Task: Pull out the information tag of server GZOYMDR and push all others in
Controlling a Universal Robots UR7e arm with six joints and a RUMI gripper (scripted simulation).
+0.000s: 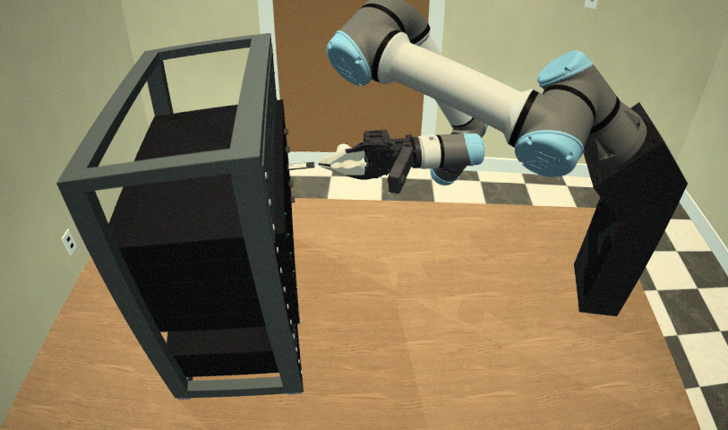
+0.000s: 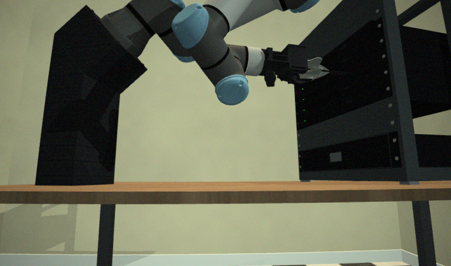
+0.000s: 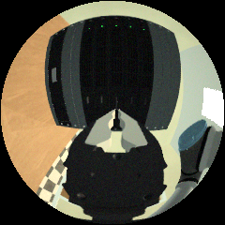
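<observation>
The dark grey rack stands upright with black servers in it. One information tag sticks out from the upper part of the rack front, pale with a dark end. The other tags show only as short stubs at the front, such as the stub just below it. No service tag can be read. My gripper is shut and holds nothing. Its tips point at the dark end of the pulled-out tag, very close to it; whether they touch is unclear.
The rack stands on the wooden table. A separate black unit with a pale label sits low in the rack. The arm's black pedestal stands at the opposite end.
</observation>
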